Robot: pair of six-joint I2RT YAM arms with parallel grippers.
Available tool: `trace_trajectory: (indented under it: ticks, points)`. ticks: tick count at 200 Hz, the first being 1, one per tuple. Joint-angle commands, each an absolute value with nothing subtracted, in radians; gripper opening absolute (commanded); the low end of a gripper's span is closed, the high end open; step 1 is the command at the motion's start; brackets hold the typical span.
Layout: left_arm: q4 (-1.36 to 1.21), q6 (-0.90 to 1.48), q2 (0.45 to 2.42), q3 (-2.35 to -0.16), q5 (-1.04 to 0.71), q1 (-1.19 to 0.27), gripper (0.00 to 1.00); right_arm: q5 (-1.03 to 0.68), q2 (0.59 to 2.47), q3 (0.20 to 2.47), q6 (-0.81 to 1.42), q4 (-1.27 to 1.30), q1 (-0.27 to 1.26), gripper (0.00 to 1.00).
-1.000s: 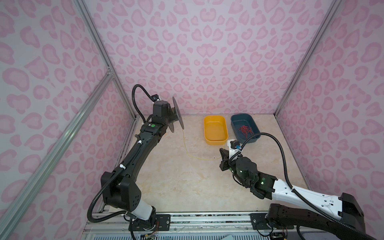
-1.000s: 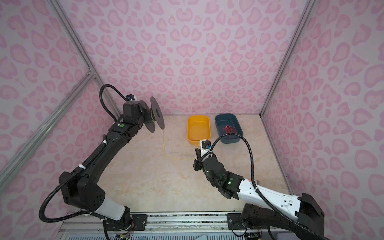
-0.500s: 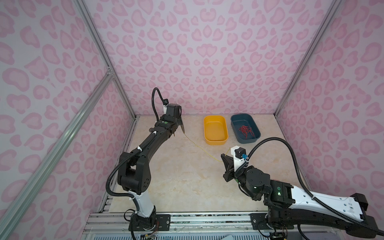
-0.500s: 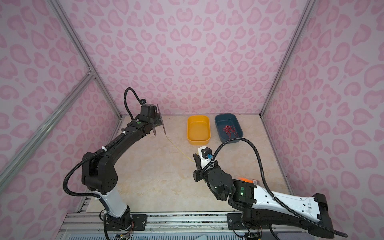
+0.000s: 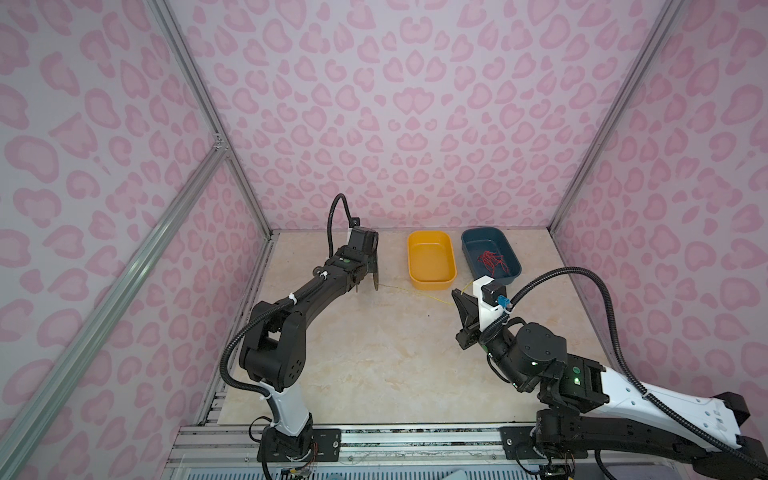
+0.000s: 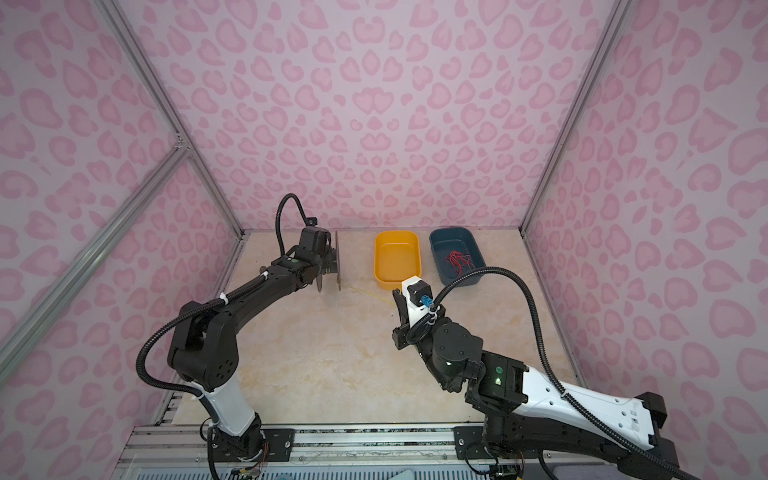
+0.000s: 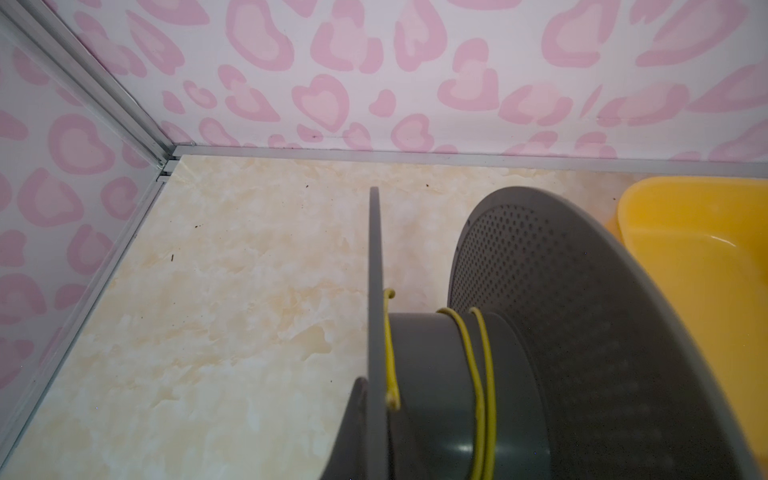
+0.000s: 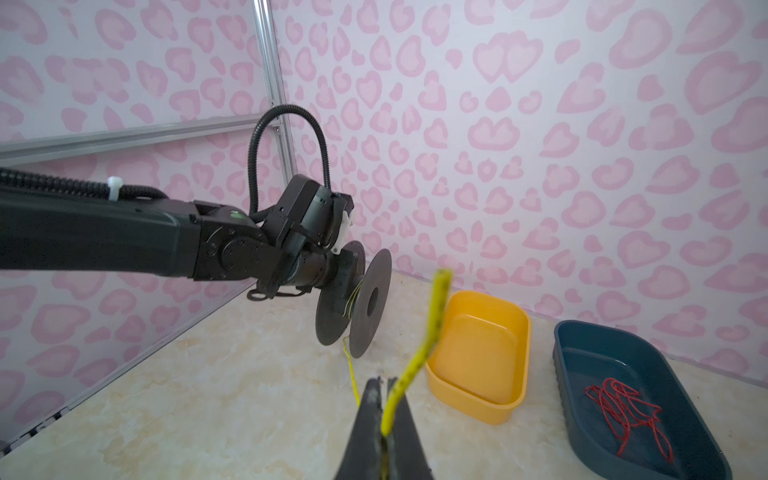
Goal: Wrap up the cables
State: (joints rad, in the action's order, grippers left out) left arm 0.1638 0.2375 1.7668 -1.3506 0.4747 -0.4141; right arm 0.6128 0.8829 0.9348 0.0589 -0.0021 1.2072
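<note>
One spool (image 8: 362, 325) lowered tableward | right claw (image 8: 384, 384) pinching yellow wire (image 8: 433, 328)

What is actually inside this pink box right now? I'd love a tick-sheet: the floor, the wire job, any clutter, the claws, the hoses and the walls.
Surface: beige marbled tabletop with a few dark specks.
Job's things: yellow wire, a few turns wound on the grey spool; the rest runs from the spool to the right gripper.
Clutter: yellow tray, nothing in it; blue tray holding a tangle of red wires.
Grippers: left gripper shut on the grey spool, held off the tabletop; right gripper shut on the yellow wire.
Cables: black ribbed hoses loop over both arms.
Surroundings: pink heart-patterned walls, aluminium frame posts.
</note>
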Motion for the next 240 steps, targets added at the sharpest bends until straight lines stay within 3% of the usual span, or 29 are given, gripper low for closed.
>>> trace_trajectory:
  ticks: [1,91,165,240]
  points:
    - [0.062,0.175,1.708,-1.291,0.502,-0.430,0.04,0.532,0.900,0.968,0.027,0.075,1.146,0.00]
    - [0.054,0.274,1.555,-1.057,0.419,-0.520,0.04,0.236,1.045,1.149,0.080,0.083,0.851,0.00]
    - [0.139,0.225,1.442,-0.988,0.439,-0.633,0.04,0.128,1.166,1.244,0.114,0.140,0.738,0.00]
    - [0.301,0.210,1.298,-0.956,0.355,-0.708,0.04,-0.011,1.382,1.474,0.153,0.114,0.521,0.00]
